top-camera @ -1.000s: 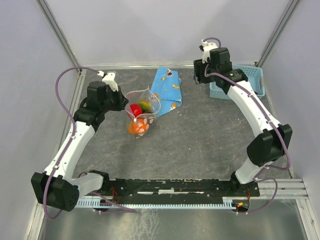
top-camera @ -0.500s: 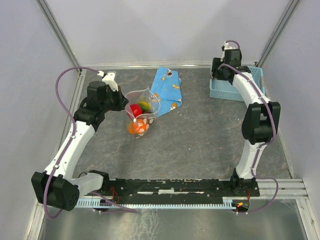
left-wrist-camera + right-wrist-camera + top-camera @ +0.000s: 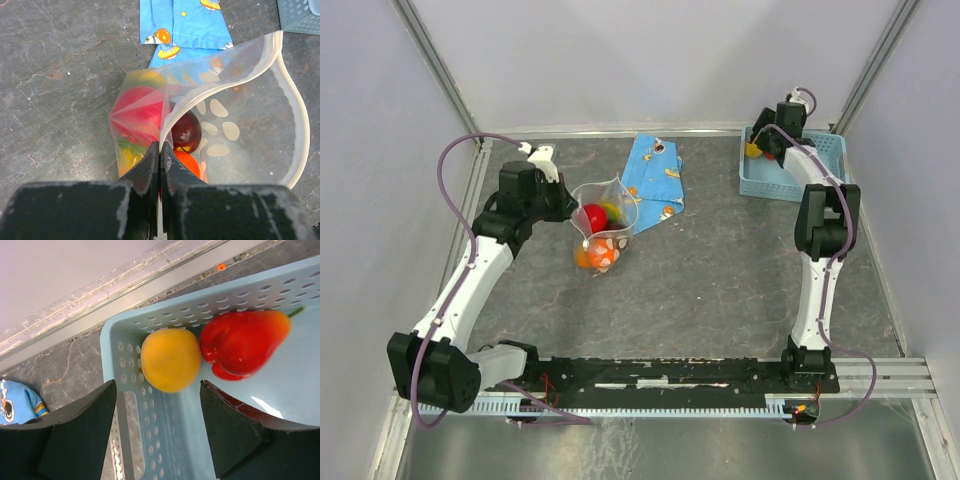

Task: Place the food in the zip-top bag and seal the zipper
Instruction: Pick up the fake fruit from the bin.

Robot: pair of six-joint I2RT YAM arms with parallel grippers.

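The clear polka-dot zip-top bag point(image 3: 604, 225) stands open on the table, left of centre. My left gripper point(image 3: 160, 150) is shut on its left rim and holds the mouth up. The whitish zipper point(image 3: 292, 105) curves round the open mouth. Inside lie a red fruit point(image 3: 145, 112), a dark purple one point(image 3: 186, 131), an orange one point(image 3: 187, 162) and a green-yellow one point(image 3: 129, 152). My right gripper point(image 3: 159, 390) is open over the light-blue basket point(image 3: 170, 440), above a yellow round fruit point(image 3: 170, 360) and a red pepper-shaped fruit point(image 3: 245, 342).
The flat blue wrapper with orange prints point(image 3: 655, 180) lies just behind the bag. The basket point(image 3: 815, 170) sits in the back right corner against the metal frame rail point(image 3: 150, 285). Grey walls close in the table on three sides.
My right arm has swung back and right, from left of the basket to over its far left corner. The left gripper has kept its hold on the bag, which tilted slightly.
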